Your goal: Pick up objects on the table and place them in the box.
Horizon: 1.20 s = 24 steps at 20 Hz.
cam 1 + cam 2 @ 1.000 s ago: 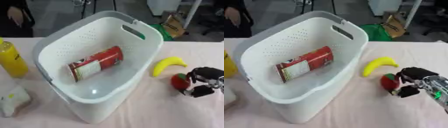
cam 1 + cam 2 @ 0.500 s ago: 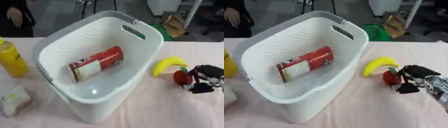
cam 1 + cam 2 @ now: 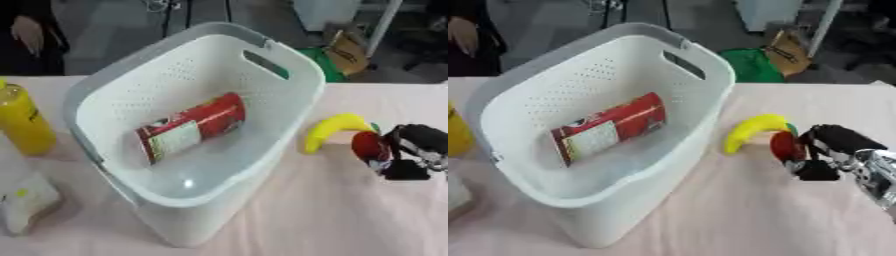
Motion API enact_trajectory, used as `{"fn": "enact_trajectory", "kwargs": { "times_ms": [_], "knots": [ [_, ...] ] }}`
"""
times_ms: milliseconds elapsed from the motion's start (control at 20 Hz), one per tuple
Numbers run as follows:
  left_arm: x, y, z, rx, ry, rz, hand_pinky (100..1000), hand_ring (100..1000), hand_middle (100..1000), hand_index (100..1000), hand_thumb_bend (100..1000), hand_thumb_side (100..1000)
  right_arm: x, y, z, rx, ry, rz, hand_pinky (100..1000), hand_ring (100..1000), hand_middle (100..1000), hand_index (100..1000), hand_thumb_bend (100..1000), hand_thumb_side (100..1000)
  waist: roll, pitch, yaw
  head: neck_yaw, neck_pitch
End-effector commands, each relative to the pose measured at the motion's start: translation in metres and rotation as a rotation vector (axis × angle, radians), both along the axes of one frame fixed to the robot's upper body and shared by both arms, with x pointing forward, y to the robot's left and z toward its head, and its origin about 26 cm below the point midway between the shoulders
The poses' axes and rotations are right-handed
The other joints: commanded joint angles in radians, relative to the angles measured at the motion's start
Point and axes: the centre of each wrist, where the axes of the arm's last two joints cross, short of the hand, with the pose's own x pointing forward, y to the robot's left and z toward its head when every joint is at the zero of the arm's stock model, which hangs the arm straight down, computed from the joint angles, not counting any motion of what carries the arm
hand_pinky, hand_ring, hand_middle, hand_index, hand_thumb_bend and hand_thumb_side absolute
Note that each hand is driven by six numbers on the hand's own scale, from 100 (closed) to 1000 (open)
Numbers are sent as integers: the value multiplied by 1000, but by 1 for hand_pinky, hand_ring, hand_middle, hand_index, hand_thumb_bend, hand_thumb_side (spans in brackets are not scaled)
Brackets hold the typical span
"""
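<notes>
— Where is your red object?

— The small red object point(image 3: 784, 146) sits at right centre of the frame, just above the table point(image 3: 737, 215), with your right hand point(image 3: 826, 150) curled round it. The banana point(image 3: 748, 131) lies just beside it, to its upper left.

— And the box?

— The white basket point(image 3: 289, 107) fills the centre; a red canister point(image 3: 188, 127) lies on its side inside. At the left edge you have a yellow bottle point(image 3: 22, 122), and below it a pale packet point(image 3: 26, 205).
</notes>
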Motion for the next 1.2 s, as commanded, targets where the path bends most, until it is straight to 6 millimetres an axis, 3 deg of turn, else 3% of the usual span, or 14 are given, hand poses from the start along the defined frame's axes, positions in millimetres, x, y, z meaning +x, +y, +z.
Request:
{"fn": "enact_trajectory", "kwargs": {
  "times_ms": [50, 550, 600, 650, 1200],
  "knots": [
    [-3, 1, 6, 6, -33, 5, 672, 579, 605, 742, 100, 1000, -9, -7, 28, -39, -82, -3, 850, 768, 375, 552, 100, 599, 2, -28, -5, 3, -7],
    [-3, 2, 6, 9, -30, 6, 671, 579, 605, 742, 100, 1000, -31, 6, 56, -81, -148, 39, 850, 771, 375, 551, 100, 577, 2, -39, -14, 7, -6],
    [-3, 2, 6, 9, -30, 7, 670, 579, 605, 742, 100, 1000, -33, 8, 60, -84, -156, 43, 850, 771, 372, 545, 100, 680, 2, -41, -15, 8, -6],
    [-3, 2, 6, 10, -29, 7, 670, 579, 605, 742, 100, 1000, -36, 10, 66, -89, -173, 51, 850, 771, 370, 544, 100, 573, 1, -43, -17, 9, -6],
    [-3, 2, 6, 22, -26, 6, 669, 579, 605, 742, 100, 1000, -61, 34, 116, -110, -297, 107, 851, 773, 348, 534, 100, 559, -13, -54, -15, 9, -1]
  ]
}}
